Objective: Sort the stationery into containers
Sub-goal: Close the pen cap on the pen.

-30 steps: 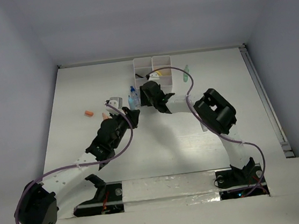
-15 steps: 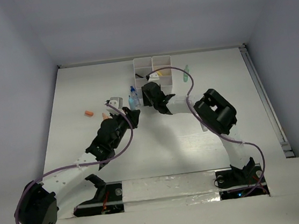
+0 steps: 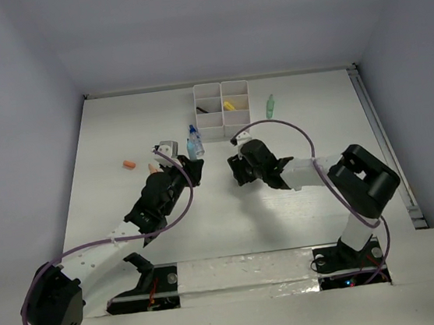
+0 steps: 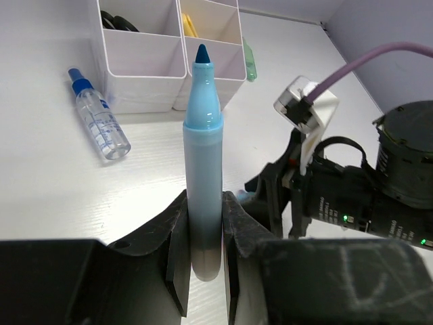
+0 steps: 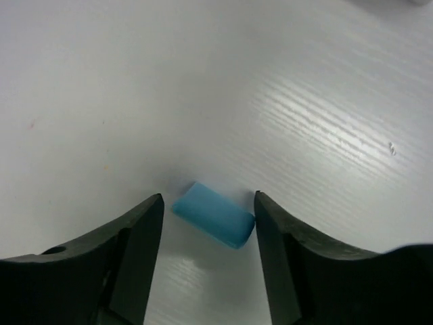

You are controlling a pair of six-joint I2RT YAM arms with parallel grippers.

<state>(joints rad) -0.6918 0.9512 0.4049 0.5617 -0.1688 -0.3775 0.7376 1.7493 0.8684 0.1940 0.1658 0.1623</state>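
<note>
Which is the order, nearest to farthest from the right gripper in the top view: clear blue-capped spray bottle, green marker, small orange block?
1. Clear blue-capped spray bottle, back-left of the right gripper.
2. Green marker, back-right.
3. Small orange block, far left.

Lab test cell: white table [image 3: 119, 126], blank walls [image 3: 217, 21]

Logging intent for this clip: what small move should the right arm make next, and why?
Probably close the right gripper. Its jaws stand open on either side of the blue eraser, which lies flat on the table, so a squeeze should secure it for sorting. The left gripper is occupied, holding the blue marker.
</note>
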